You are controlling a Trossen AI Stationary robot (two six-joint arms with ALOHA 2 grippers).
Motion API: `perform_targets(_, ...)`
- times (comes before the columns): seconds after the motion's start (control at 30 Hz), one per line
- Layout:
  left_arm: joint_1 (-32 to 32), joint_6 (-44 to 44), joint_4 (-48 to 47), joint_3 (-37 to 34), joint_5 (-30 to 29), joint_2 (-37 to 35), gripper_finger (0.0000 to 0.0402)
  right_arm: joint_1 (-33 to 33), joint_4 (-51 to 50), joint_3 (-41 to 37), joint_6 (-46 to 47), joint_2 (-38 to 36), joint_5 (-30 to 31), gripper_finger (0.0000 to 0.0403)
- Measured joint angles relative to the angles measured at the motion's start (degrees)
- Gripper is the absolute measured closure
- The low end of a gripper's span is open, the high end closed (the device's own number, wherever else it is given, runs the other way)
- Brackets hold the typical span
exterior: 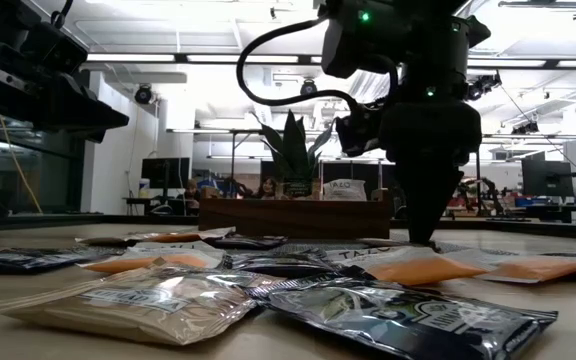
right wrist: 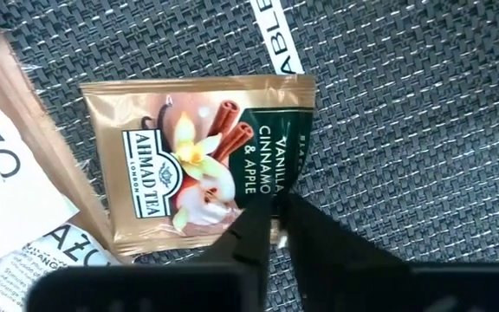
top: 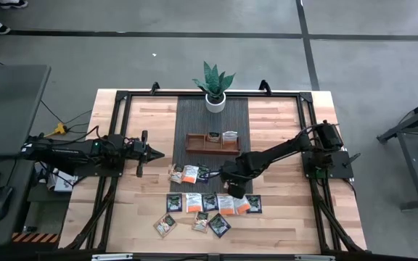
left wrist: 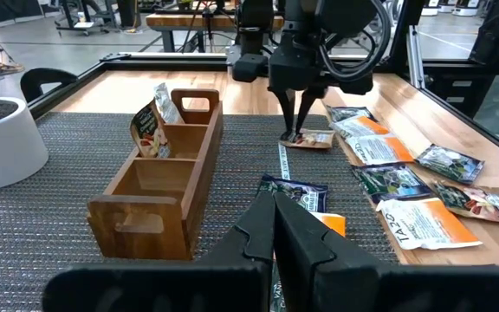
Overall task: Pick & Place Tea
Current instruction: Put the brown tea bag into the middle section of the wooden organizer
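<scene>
Several tea packets (top: 194, 203) lie flat across the near middle of the table. One gold-and-green tea packet (right wrist: 197, 165) lies on the dark woven mat (right wrist: 405, 130). My right gripper (right wrist: 275, 238) stands over it, pointing down and shut on its edge, and shows in the left wrist view as my right gripper (left wrist: 297, 130). My left gripper (left wrist: 275, 230) is shut on nothing and hovers level at the table's left. The wooden tray (top: 212, 141) on the mat holds two packets (top: 228, 137). My right gripper pinches one edge of the gold-and-green packet (right wrist: 271, 217), at its green half, between its two fingertips. The fingers (left wrist: 302, 113) come from above, pointing down. The packet lies flat on the mat.
A potted plant (top: 215, 87) stands at the far end of the mat, behind the tray. Orange-and-white and dark packets (left wrist: 405, 182) lie close beside the held one, toward the near edge. A black frame (top: 310, 130) runs around the table top.
</scene>
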Motion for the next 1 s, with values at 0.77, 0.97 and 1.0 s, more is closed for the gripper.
perform_targets(0.77, 0.0, 0.0, 0.0, 0.0, 0.0, 0.0, 0.0401, 0.6, -8.1, 8.8, -3.8, -0.8, 10.5, 0.0402)
perform_targets(0.97, 0.0, 0.0, 0.0, 0.0, 0.0, 0.0, 0.0401, 1.3, -10.1, 11.6, -5.9, -0.8, 14.9, 0.0403)
perform_targets(1.0, 0.0, 0.0, 0.0, 0.0, 0.0, 0.0, 0.0401, 1.4, -10.5, 11.9, -6.4, -0.8, 15.4, 0.0403)
